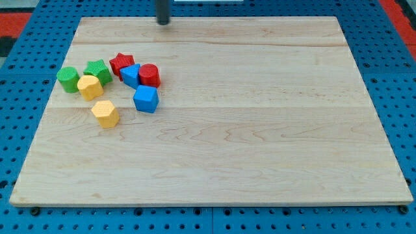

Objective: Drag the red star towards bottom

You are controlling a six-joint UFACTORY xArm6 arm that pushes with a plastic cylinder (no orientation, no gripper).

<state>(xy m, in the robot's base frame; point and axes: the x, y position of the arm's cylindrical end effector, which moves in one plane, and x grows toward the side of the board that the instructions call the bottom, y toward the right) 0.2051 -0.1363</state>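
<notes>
Your tip (163, 22) has no pincer to open or clench and sits at the frame's top edge, with the red star (121, 63) lower left, crowded by a blue block (132, 75).

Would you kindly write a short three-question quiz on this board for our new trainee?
1. True or false: my tip is touching the red star.
2. Multiple choice: which block lies nearest the view's bottom? A) green cylinder B) yellow hexagon C) red cylinder
3. Fill in: the blue block pressed against the red star's right side sits directly above the ____ cube.

Key
1. False: the tip stands near the board's top edge, above and right of the cluster, apart from every block.
2. B.
3. Blue.
</notes>
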